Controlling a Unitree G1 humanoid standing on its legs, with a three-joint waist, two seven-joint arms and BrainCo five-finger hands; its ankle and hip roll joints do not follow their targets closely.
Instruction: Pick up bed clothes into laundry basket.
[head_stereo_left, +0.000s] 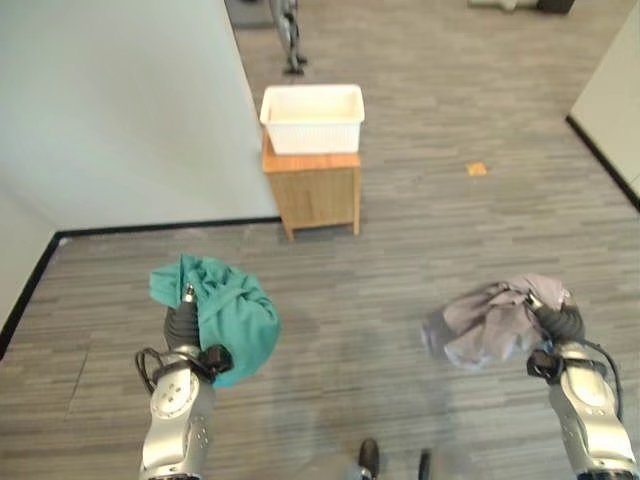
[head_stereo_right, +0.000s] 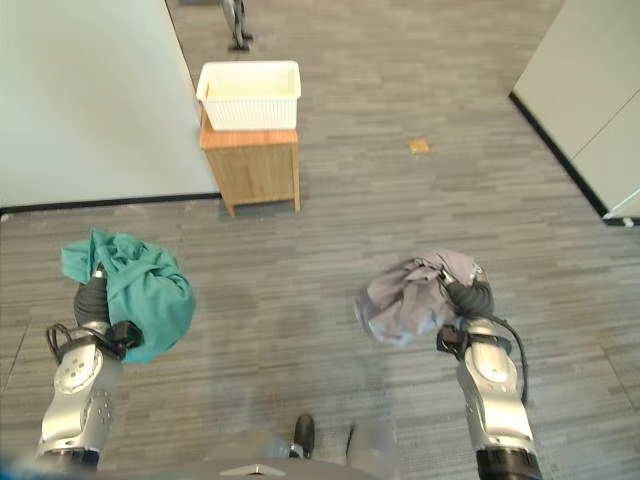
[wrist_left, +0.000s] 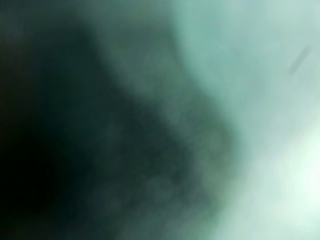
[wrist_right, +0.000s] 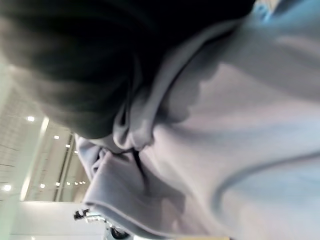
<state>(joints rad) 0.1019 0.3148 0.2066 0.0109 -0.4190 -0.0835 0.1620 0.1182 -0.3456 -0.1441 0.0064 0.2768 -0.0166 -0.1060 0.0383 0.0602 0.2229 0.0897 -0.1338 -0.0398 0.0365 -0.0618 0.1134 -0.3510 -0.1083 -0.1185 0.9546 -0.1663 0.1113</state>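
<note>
Both arms are carrying bundled cloth above the grey wood-look floor (head_stereo_left: 420, 250).

The left hand (head_stereo_left: 186, 312) is lifting a crumpled teal green cloth (head_stereo_left: 235, 318), the right hand (head_stereo_right: 470, 296) a bunched pale grey cloth (head_stereo_right: 405, 298); the fingers of each hand are closed on its bundle. Well ahead, the white slatted plastic laundry basket (head_stereo_left: 312, 118) is sitting on a small wooden cabinet (head_stereo_left: 318, 192) beside a pale wall (head_stereo_left: 120, 110).

**Colours around me**

At my left hand (head_stereo_left: 184, 318) hangs a plain teal garment (head_stereo_left: 228, 318); at my right hand (head_stereo_left: 560, 322), a pale grey-lilac garment (head_stereo_left: 482, 322). The basket (head_stereo_left: 312, 118) is white, its cabinet (head_stereo_left: 314, 190) honey-brown wood, the floor (head_stereo_left: 440, 230) streaked grey.
</note>
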